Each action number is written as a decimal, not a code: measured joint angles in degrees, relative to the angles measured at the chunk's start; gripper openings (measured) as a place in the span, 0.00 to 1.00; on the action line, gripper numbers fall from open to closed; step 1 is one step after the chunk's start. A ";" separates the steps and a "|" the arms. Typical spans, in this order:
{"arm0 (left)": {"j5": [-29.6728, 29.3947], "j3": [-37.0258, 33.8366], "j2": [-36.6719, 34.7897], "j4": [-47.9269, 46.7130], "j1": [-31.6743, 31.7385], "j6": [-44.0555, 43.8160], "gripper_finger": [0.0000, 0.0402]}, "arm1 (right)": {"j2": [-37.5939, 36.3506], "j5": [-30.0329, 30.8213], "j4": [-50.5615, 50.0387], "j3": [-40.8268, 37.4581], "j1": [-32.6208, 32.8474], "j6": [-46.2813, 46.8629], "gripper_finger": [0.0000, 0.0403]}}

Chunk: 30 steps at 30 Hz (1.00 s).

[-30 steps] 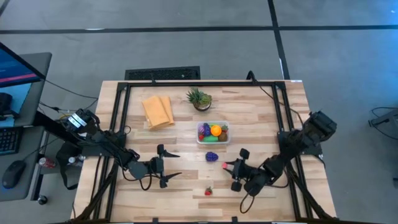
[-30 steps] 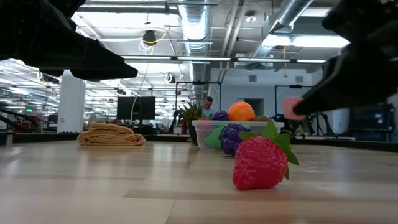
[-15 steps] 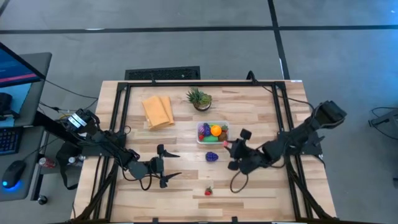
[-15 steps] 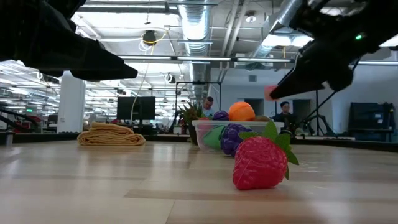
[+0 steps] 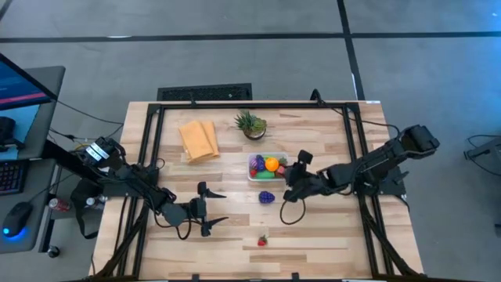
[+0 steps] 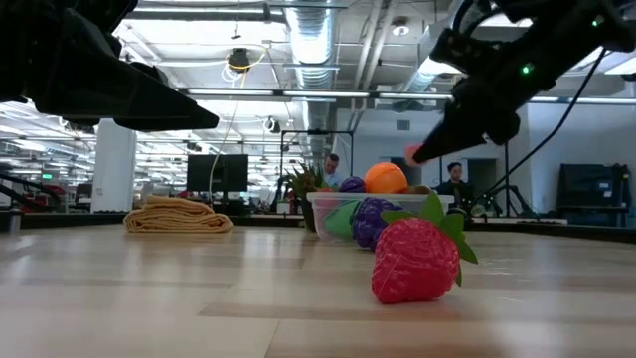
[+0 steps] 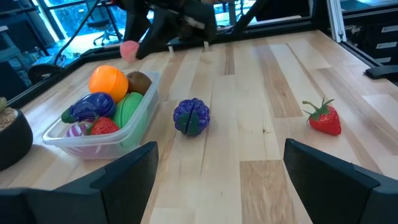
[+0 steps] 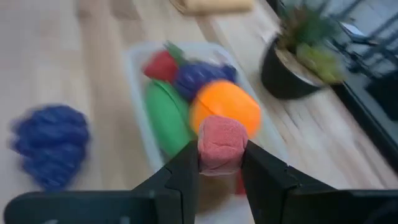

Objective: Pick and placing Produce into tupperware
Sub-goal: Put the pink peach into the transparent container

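Our right gripper (image 8: 219, 163) pinches a small pink fruit (image 8: 221, 143) just above the tupperware (image 5: 268, 167) at frame centre, ready to drop it in; our left gripper (image 5: 211, 209), spread, waits lower left.

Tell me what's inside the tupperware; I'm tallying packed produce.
Inside the tupperware: an orange, a brown piece, a purple one, a green one, a strawberry. Anything beneath is hidden.
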 joint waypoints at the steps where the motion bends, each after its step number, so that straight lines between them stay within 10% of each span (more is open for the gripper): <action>1: 0.00 0.00 0.01 0.00 0.01 -0.06 0.84 | 0.00 -0.99 1.54 0.00 0.00 -1.04 0.25; 15: -1.05 0.00 0.01 -0.04 0.01 -0.38 0.84 | 4.73 -14.43 21.81 0.14 -6.05 -13.83 0.25; 30: -1.07 0.00 0.01 -0.45 -0.01 -0.40 0.84 | 13.32 -28.27 22.23 9.54 -18.77 -16.95 0.25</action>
